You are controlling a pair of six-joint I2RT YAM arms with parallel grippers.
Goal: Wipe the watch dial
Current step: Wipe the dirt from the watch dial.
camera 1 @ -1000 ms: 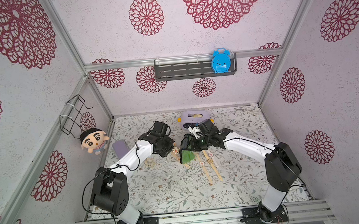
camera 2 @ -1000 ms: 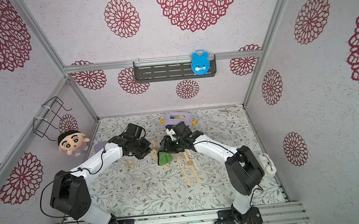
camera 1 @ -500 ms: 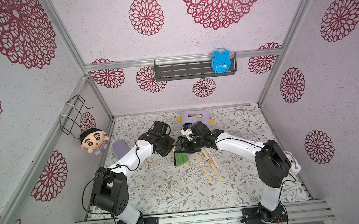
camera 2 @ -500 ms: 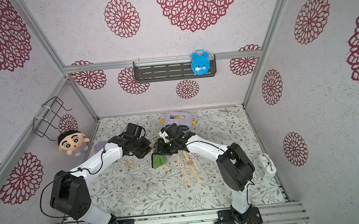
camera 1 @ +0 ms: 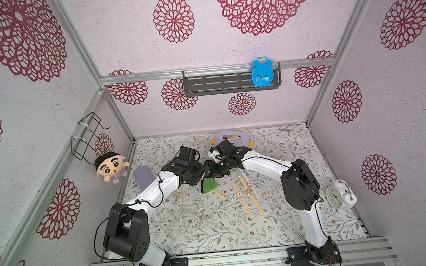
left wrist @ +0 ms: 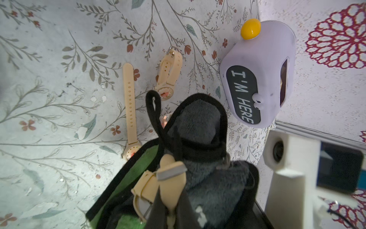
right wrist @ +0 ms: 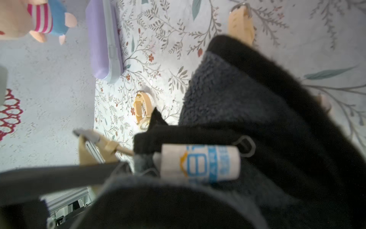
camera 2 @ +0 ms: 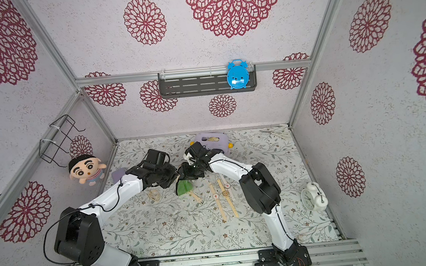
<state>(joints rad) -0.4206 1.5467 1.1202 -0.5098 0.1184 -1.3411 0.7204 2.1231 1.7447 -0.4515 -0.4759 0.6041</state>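
Two grips are in place above the mid tabletop (camera 1: 202, 229): the left end effector (camera 1: 200, 174) clamps the beige watch (left wrist: 158, 184) to steady it, while the right end effector (camera 1: 210, 172), closed on the cloth (left wrist: 200, 123), holds it against the watch, apparently to wipe the dial.

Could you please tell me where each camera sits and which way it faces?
Top views: high in front, facing down toward the back wall; left arm and right arm fully visible.
Left wrist: faces the table past the held watch toward the purple box; little of its own arm shows.
Right wrist: faces across the cloth toward the purple case; own arm hidden.
Shared: both wrist views show cloth and watch.
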